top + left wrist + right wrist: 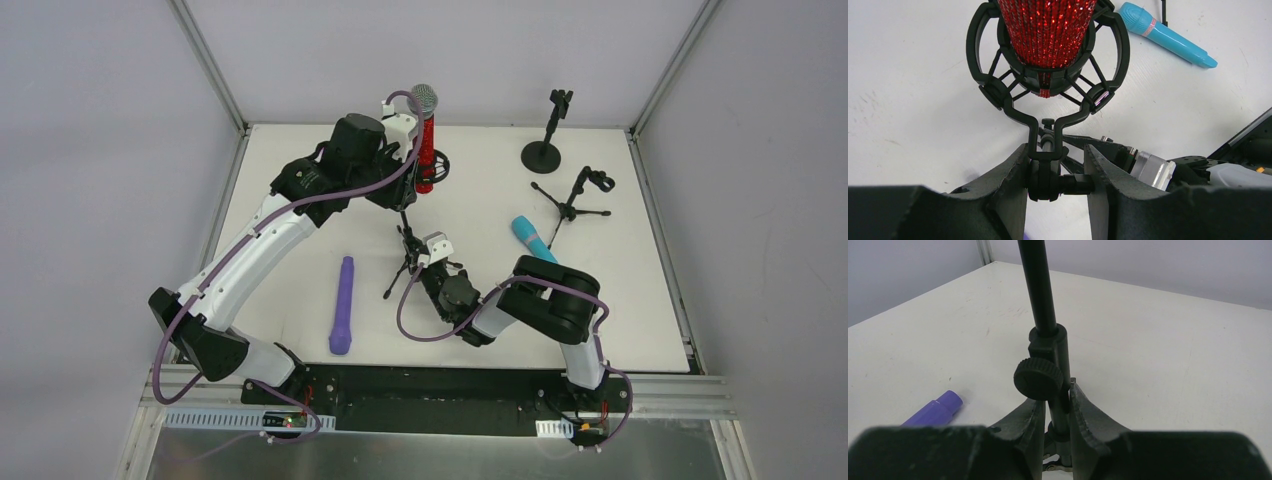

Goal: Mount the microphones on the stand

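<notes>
The red microphone (425,140) with a grey mesh head stands upright in the black ring mount (1048,80) on top of the tripod stand (405,260). My left gripper (1055,160) is shut on the mount's pivot joint just under the ring. Lower down, my right gripper (1057,397) is shut on the stand's pole (1040,290), below its clamp knob (1038,379). The purple microphone (343,305) lies flat to the left of the stand. To the right lies the cyan microphone (530,238), beside my right arm.
A round-base stand (545,150) and a small tripod stand (580,200) stand at the back right. The table's far edge (440,126) meets the enclosure wall just behind the red microphone.
</notes>
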Tool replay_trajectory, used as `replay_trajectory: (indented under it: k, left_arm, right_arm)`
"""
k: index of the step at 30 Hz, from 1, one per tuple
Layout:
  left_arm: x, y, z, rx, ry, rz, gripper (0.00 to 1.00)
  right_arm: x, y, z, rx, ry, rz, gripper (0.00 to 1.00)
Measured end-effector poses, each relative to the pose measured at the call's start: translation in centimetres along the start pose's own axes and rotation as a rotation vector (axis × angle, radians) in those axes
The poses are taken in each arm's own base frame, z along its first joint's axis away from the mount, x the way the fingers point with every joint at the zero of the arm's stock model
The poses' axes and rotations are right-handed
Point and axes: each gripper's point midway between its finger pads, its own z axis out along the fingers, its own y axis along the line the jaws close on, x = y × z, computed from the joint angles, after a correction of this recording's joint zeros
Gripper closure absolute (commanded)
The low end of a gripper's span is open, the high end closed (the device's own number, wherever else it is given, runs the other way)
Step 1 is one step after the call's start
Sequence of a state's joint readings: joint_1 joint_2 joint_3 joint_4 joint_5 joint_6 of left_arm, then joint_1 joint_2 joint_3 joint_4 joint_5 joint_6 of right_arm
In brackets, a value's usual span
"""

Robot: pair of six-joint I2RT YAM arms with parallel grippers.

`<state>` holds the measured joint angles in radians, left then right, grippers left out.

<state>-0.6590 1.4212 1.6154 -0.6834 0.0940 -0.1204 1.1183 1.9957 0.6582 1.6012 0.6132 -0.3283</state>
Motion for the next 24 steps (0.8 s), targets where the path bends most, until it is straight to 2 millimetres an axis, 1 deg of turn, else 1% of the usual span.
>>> replay_trajectory:
  k: [3, 5, 8, 10, 11, 14, 19, 24]
  left_arm:
    - [0.1, 0.0, 0.0, 0.000, 0.003, 0.000, 1.00]
    - [0.0, 0.0, 0.0, -0.001, 0.003, 0.000, 1.00]
    - [-0.1, -0.1, 0.1, 0.002, 0.002, -0.002, 1.00]
    - [-0.6, -0.5, -0.1, 0.019, -0.010, -0.016, 1.00]
    - [-0.7, -0.7, -0.3, 0.031, -0.013, -0.020, 1.00]
    - [-0.7, -1.0, -0.2, 0.041, -0.010, -0.022, 1.00]
    - [-0.7, -1.3, 0.4, 0.062, -0.003, -0.031, 1.00]
    - [-1.1, -1.3, 0.7, 0.058, -0.009, -0.030, 1.00]
  right_arm:
    - [0.0, 0.0, 0.0, 0.000, 0.000, 0.001, 0.85]
    - [0.0, 0.0, 0.0, 0.000, 0.000, 0.001, 0.72]
    - [0.2, -0.1, -0.1, 0.004, 0.010, 0.004, 0.63]
    - [1.3, -0.5, -0.4, 0.015, 0.048, -0.015, 0.53]
    - [1.6, -0.7, -0.6, 0.019, 0.055, -0.016, 0.49]
    - [1.7, -0.9, -0.8, 0.020, 0.065, -0.016, 0.34]
    - [1.5, -1.0, -1.6, 0.001, 0.084, -0.019, 0.12]
    - [0.5, -1.2, -2.1, -0.005, 0.074, 0.003, 0.04]
